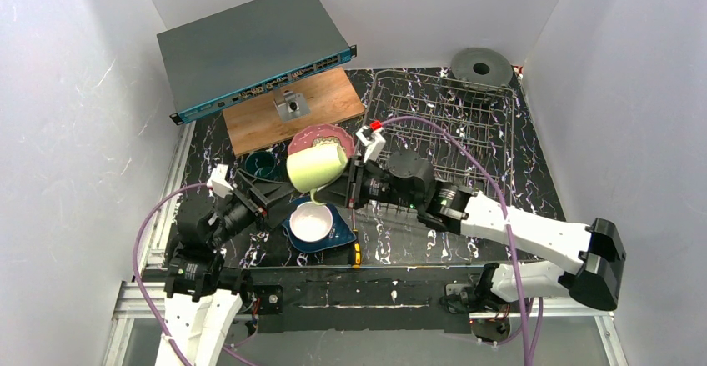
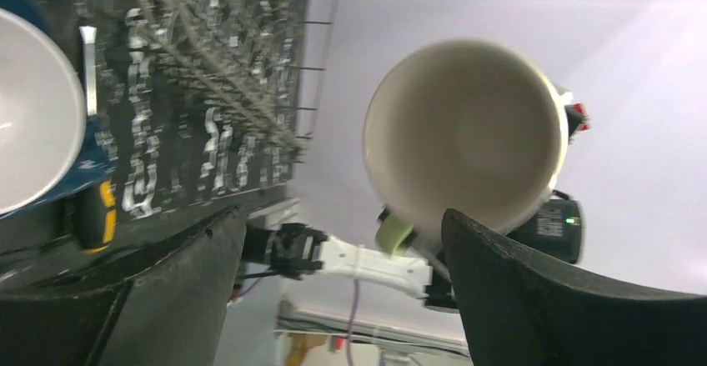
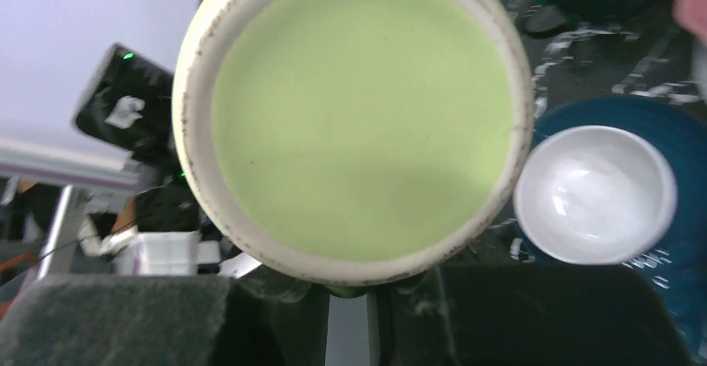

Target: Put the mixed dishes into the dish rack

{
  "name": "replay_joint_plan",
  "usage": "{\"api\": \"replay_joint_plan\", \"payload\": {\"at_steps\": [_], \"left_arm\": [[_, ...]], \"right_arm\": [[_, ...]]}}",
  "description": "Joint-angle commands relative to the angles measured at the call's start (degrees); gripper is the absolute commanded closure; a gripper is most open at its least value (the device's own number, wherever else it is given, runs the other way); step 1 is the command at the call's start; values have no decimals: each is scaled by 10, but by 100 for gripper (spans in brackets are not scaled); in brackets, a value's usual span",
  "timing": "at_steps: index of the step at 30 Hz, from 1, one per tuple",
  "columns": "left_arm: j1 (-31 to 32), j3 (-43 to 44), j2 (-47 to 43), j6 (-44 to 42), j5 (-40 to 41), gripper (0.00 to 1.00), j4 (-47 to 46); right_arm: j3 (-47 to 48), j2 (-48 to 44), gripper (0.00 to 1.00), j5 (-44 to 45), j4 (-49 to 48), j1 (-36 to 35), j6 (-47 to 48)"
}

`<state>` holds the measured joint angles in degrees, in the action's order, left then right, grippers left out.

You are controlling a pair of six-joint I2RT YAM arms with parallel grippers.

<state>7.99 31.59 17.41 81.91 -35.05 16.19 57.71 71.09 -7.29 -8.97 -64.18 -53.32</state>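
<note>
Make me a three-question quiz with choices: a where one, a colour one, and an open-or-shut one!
1. Where is the white bowl? A on the dark blue plate; B in the dish rack; C on the wooden board.
2. What colour is the raised mug? A red; B pale yellow-green; C black.
3. The left arm's fingers are: A open; B shut tight; C shut on the bowl.
Answers: 1 A, it sits on that plate. 2 B, its side shows it. 3 A, they stand wide apart.
</note>
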Motion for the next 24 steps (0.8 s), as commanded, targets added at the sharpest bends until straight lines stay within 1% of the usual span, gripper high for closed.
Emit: {"api": "replay_joint_plan", "payload": {"at_steps": [1,2,3,6,10,13,17,21,24], "left_arm": [[3,55,22,-135,16,13,202],[2,58,24,-144,23,12,220],[3,62,27,-152,30,11,236],[3,68,33,-170,33,8,255],[2,85,44,-192,45,2,280],[3,101,59,-213,44,2,290],[3,130,80,-248,53,2,314],[3,139,89,-262,54,2,318],[3,144,99,-269,52,2,318]], "right_arm": [[-8,-54,99,126,35,12,38],[-8,-61,99,142,57,17,44],[0,-66,99,162,101,23,50],[21,-70,99,218,207,55,69],[26,-75,99,242,287,119,96],[26,-79,99,258,323,174,122],[29,-75,99,315,343,238,173],[60,-34,99,381,378,304,205],[81,3,99,392,382,356,223]]}}
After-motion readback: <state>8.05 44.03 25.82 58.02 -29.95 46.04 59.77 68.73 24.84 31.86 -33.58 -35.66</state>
